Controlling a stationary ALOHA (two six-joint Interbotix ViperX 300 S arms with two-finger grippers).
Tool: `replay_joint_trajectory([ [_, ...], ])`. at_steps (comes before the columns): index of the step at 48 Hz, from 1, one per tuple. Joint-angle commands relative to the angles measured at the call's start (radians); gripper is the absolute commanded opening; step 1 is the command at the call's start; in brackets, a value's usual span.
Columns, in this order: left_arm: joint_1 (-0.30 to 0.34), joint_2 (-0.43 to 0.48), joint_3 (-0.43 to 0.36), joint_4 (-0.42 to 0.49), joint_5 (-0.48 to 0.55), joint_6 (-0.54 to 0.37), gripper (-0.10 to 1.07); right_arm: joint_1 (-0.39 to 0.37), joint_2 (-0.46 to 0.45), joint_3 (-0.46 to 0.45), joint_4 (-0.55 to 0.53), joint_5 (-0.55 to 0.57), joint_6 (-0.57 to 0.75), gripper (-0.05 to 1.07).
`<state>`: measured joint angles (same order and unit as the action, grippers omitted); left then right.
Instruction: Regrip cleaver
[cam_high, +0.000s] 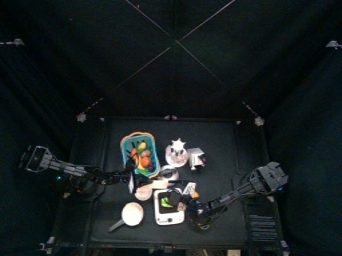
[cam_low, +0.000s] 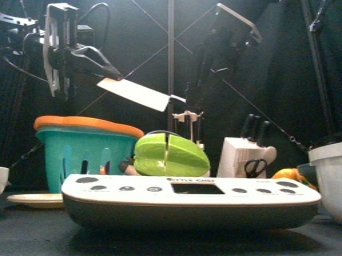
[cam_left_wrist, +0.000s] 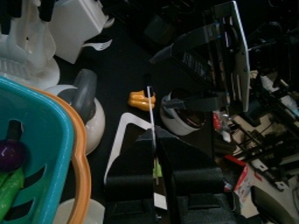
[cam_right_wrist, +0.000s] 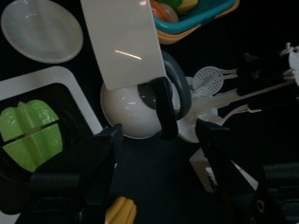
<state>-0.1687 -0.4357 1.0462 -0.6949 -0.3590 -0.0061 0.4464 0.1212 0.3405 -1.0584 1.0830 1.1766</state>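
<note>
The cleaver (cam_low: 134, 93) hangs in the air above the table, its broad pale blade slanting down to the right in the front view. My left gripper (cam_low: 70, 55) is shut on the blade at the upper left. From the right wrist the blade (cam_right_wrist: 121, 39) runs away from the camera and the dark handle (cam_right_wrist: 163, 101) points back toward it. My right gripper (cam_right_wrist: 158, 144) is open, one jaw on each side of the handle's end and neither touching it. The left wrist view shows the blade (cam_left_wrist: 131, 144) nearly edge-on, rising from between the jaws.
A white kitchen scale (cam_low: 187, 195) with a green pepper (cam_low: 171, 155) on it stands at the front edge. Behind are a teal basket with an orange rim (cam_low: 80, 150), a white utensil holder (cam_low: 247, 155) and a white bowl (cam_low: 327, 165). Another white bowl (cam_right_wrist: 126, 114) lies under the cleaver.
</note>
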Motion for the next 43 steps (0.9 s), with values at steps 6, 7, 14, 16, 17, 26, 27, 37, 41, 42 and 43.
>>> replay_joint_trajectory([
  [6, 0.005, -0.002, 0.000, 0.067, -0.009, 0.009, 0.32, 0.011, -0.100, 0.037, -0.020, -0.015, 0.103, 0.96],
  [7, 0.006, -0.002, 0.000, 0.084, -0.009, 0.009, 0.32, 0.011, -0.107, 0.044, -0.026, -0.023, 0.121, 0.96],
  [14, 0.008, -0.002, 0.006, 0.256, -0.009, 0.011, 0.32, 0.005, -0.176, 0.135, -0.058, -0.141, 0.236, 0.96],
  [16, 0.008, -0.002, 0.011, 0.321, -0.009, 0.011, 0.32, 0.005, -0.190, 0.160, -0.075, -0.193, 0.268, 0.96],
  [17, 0.008, -0.002, 0.015, 0.353, -0.009, 0.009, 0.32, 0.003, -0.196, 0.170, -0.083, -0.219, 0.284, 0.96],
  [26, 0.005, -0.002, 0.037, 0.558, -0.054, 0.000, 0.32, -0.023, -0.232, 0.247, -0.186, -0.411, 0.410, 0.96],
  [27, 0.003, 0.000, 0.040, 0.563, -0.066, 0.002, 0.32, -0.025, -0.233, 0.252, -0.201, -0.420, 0.420, 0.96],
  [37, 0.002, 0.008, 0.081, 0.611, -0.216, 0.008, 0.32, -0.029, -0.247, 0.281, -0.318, -0.488, 0.479, 0.96],
  [41, 0.002, 0.021, 0.091, 0.623, -0.268, 0.005, 0.32, -0.038, -0.253, 0.285, -0.339, -0.492, 0.514, 0.96],
  [42, 0.002, 0.026, 0.092, 0.623, -0.275, 0.005, 0.32, -0.043, -0.253, 0.287, -0.347, -0.494, 0.525, 0.96],
  [43, 0.002, 0.031, 0.092, 0.621, -0.284, 0.005, 0.32, -0.044, -0.253, 0.288, -0.351, -0.497, 0.531, 0.96],
])
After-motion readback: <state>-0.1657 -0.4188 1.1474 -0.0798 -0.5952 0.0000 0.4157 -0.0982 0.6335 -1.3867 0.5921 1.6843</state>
